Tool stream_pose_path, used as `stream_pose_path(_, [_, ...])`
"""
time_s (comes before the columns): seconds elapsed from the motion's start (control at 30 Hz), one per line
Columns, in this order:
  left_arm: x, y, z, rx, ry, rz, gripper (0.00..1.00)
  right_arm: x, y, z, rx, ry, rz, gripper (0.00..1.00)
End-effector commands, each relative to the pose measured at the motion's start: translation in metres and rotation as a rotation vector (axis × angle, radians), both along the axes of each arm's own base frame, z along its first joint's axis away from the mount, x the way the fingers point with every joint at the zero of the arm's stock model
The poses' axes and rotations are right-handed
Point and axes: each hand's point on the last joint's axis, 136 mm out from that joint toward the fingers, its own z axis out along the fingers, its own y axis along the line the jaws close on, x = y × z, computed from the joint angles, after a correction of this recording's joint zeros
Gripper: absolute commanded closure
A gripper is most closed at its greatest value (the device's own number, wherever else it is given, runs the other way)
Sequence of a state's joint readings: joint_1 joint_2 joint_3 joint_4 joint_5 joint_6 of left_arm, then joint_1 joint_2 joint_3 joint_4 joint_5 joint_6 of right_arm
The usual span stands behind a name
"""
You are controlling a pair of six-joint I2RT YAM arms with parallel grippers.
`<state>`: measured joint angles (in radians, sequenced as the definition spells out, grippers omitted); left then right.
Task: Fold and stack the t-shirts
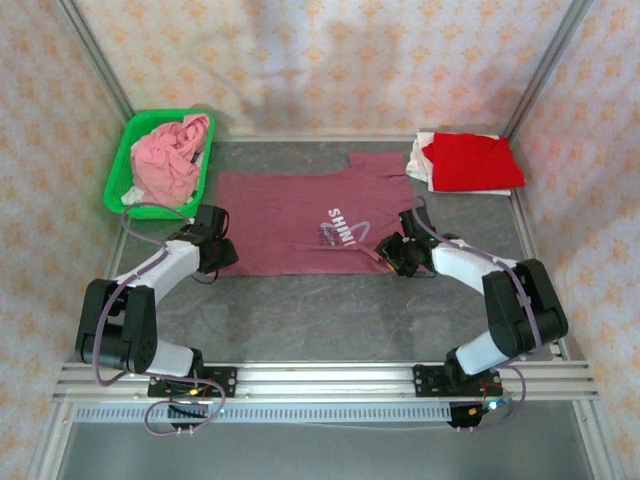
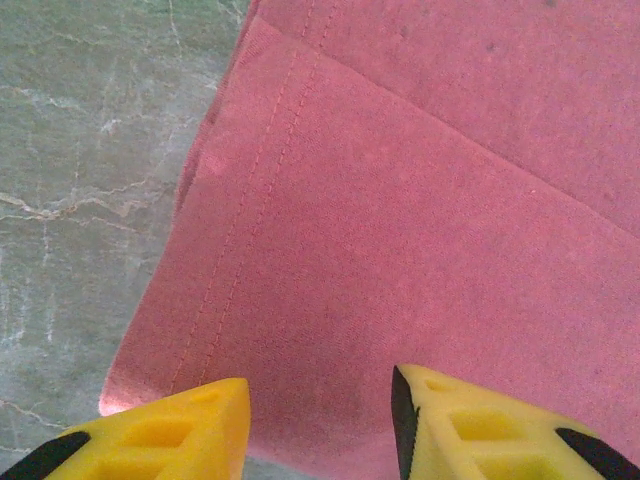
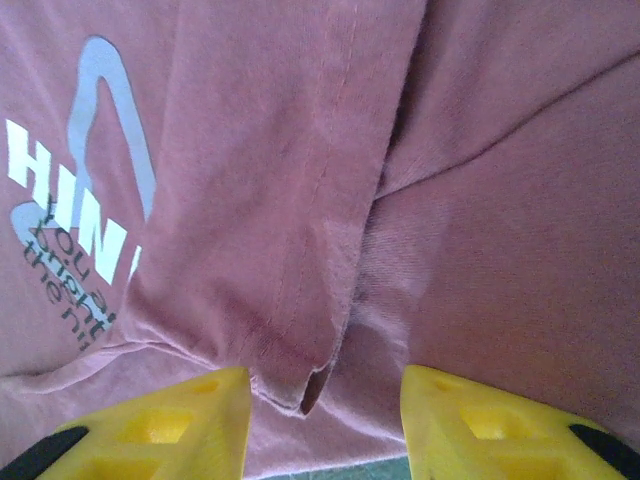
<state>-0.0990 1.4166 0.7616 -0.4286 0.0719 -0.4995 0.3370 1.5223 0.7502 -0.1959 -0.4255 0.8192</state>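
Fold and stack, mid-task. We see the maroon shirt (image 1: 290, 220) lying spread at the middle of the desk (image 1: 330, 310), print up. The left claw (image 2: 320, 425) hangs over its hemmed left edge, fingers parted with the cloth flat beneath and nothing gripped. The right claw (image 3: 325, 420) sits at the shirt's near right edge, also parted and empty. A seamed flap lies turned in over the body beside the print, its tip between the fingers. At the back right a red shirt (image 1: 470, 160) rests folded on a white shirt (image 1: 418, 162), which we take as the stack begun. A pink shirt (image 1: 170, 155) is bunched in the green basket (image 1: 118, 185). We judge the maroon shirt only partly folded, with its stacking and the pink shirt left to do
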Motion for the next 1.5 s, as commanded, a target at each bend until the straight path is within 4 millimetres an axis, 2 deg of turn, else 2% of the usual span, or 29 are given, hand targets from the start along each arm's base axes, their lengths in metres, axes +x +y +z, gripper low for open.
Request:
stream_pose_path(0.0, [-0.003, -0.004, 0.002, -0.009, -0.011, 0.0, 0.55, 0.01, 0.013, 0.001, 0.03, -0.024, 0.005, 0.56])
stream_pose_path(0.1, [-0.004, -0.012, 0.016, -0.027, -0.046, -0.024, 0.5, 0.011, 0.019, -0.001, 0.047, -0.019, 0.01, 0.57])
stream_pose_path(0.3, [-0.004, -0.022, 0.051, -0.032, -0.145, -0.057, 0.45, 0.013, 0.017, -0.001, 0.026, -0.031, -0.004, 0.58])
stream_pose_path(0.43, [-0.004, -0.023, 0.06, -0.031, -0.157, -0.068, 0.45, 0.019, 0.017, 0.005, 0.025, -0.047, -0.015, 0.59])
stream_pose_path(0.57, [-0.004, -0.022, 0.057, -0.019, -0.148, -0.068, 0.44, 0.026, 0.012, 0.007, -0.012, -0.071, -0.027, 0.63])
stream_pose_path(0.67, [-0.003, -0.023, 0.052, -0.026, -0.139, -0.068, 0.44, 0.03, 0.011, 0.002, -0.03, -0.073, -0.032, 0.67])
stream_pose_path(0.87, [-0.005, -0.022, 0.048, -0.018, -0.129, -0.065, 0.44, 0.04, 0.018, -0.006, -0.009, -0.074, -0.028, 0.85])
stream_pose_path(0.9, [-0.005, -0.021, 0.048, -0.014, -0.128, -0.064, 0.44, 0.041, 0.019, -0.005, -0.005, -0.077, -0.026, 0.89])
stream_pose_path(1.1, [-0.006, -0.018, 0.047, 0.002, -0.128, -0.061, 0.44, 0.052, 0.013, 0.017, -0.072, -0.128, -0.002, 0.99])
stream_pose_path(1.27, [-0.004, -0.016, 0.043, 0.013, -0.129, -0.056, 0.44, 0.063, 0.006, 0.028, -0.179, -0.143, 0.056, 1.0])
stream_pose_path(1.47, [-0.002, -0.016, 0.036, 0.022, -0.11, -0.06, 0.44, 0.088, 0.012, 0.033, -0.245, -0.148, 0.131, 1.0])
